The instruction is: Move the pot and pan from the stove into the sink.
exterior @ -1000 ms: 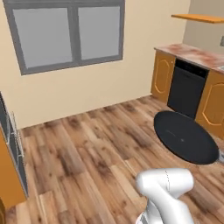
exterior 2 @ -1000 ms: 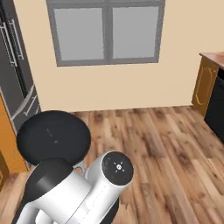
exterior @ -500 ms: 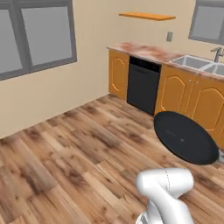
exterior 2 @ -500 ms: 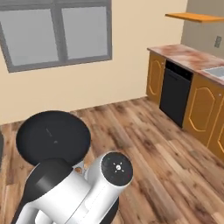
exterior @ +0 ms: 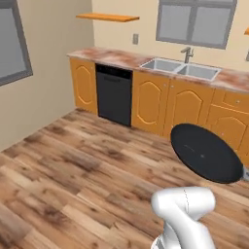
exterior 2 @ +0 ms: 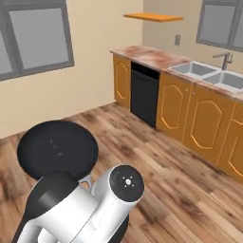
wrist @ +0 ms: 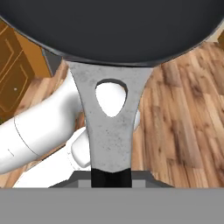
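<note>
My gripper (wrist: 111,177) is shut on the grey handle (wrist: 111,131) of the black pan (wrist: 109,26). The pan is held in the air over the wooden floor, flat and round, to the right of the arm in the left base view (exterior: 206,153) and to its left in the right base view (exterior 2: 57,149). The sink (exterior: 180,68) sits in the marbled counter ahead with its grey faucet (exterior: 187,52) behind it. From the other side the sink (exterior 2: 213,76) lies at the far right. The pot and the stove are out of view.
Orange base cabinets (exterior: 151,104) run under the counter, with a black dishwasher (exterior: 114,95) at their left end. An orange wall shelf (exterior: 107,17) hangs above. Bare wooden floor (exterior: 73,170) stretches between me and the cabinets.
The whole picture has swung: the base has turned, so the window wall slid left and the counter with the sink came into view. The pan keeps its place beside the arm.
</note>
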